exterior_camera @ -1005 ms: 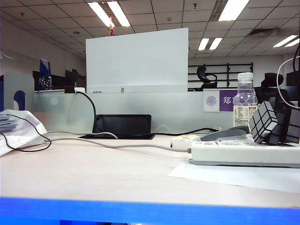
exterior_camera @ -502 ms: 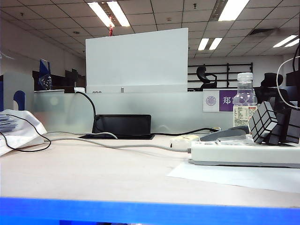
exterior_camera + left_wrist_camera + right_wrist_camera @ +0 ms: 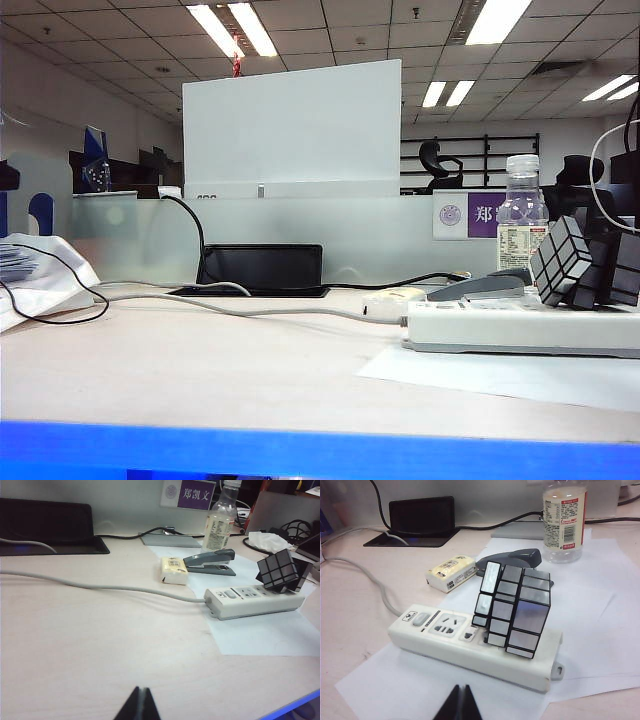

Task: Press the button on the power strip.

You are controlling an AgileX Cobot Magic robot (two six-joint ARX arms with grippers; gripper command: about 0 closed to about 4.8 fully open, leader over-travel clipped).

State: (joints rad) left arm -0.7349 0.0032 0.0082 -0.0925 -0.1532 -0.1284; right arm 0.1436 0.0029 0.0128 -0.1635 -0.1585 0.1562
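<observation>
The off-white power strip lies on a white paper sheet, its grey cord trailing off across the table. Its grey button sits at the cord end, beside the sockets. A silver mirror cube stands on the strip's other end. My right gripper is shut and empty, hovering over the paper just short of the strip. My left gripper is also shut and empty, well back over bare table, far from the power strip. Only the dark tip of my left gripper shows in the exterior view, where the power strip lies at the right.
Behind the strip lie a grey stapler, a yellow packet and a clear bottle. A black flat box sits at the table's back by the partition. Crumpled tissue and a black cable lie at the far left.
The dark tip of my left gripper has come in at the left edge of the exterior view. Nothing on the table has moved.
</observation>
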